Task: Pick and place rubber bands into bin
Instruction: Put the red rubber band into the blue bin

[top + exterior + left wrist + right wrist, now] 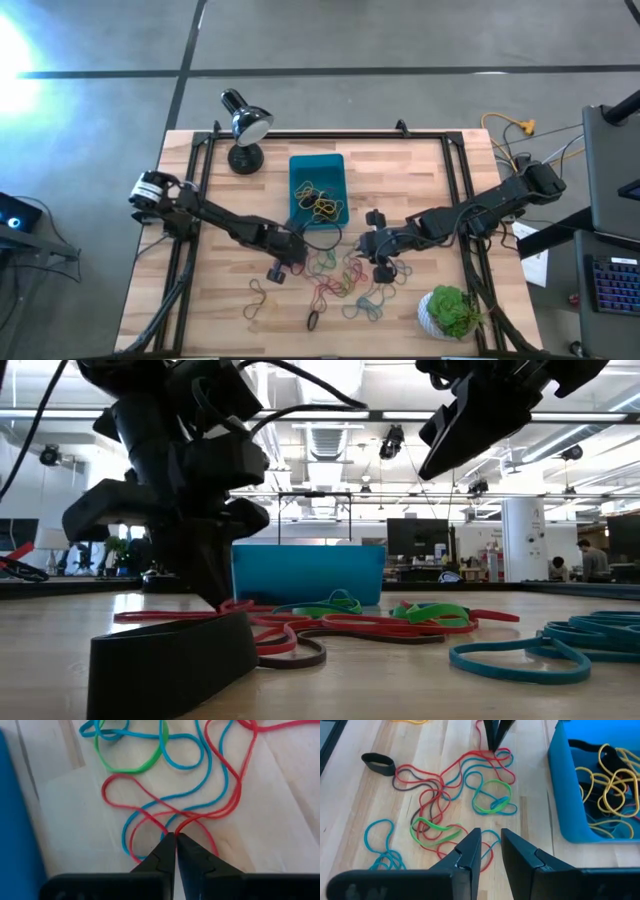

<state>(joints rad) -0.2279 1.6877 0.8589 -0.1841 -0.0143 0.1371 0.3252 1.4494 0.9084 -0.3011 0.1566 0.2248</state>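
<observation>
Several rubber bands [340, 275] in red, blue and green lie tangled on the wooden table, just near of the teal bin [318, 165]. The bin holds yellow and black bands [605, 785]. My left gripper [175, 836] has its tips down at the pile's edge closest to the bin [493, 747] and is shut on a red band. My right gripper [491, 842] hovers open above the pile's right side [365, 255] with nothing between its fingers. My left gripper pinches a red band [186, 823] between its two fingertips, where the red strands cross. The fingers slant down from the table's left. Whether a blue strand beside it is caught too, I cannot tell. The band lies slack on the table [260, 607].
A black desk lamp [245, 125] stands at the far left of the table. A green plant in a white pot [450, 312] sits at the near right. A wide black band [377, 762] and more loose loops [258, 300] lie toward the near edge.
</observation>
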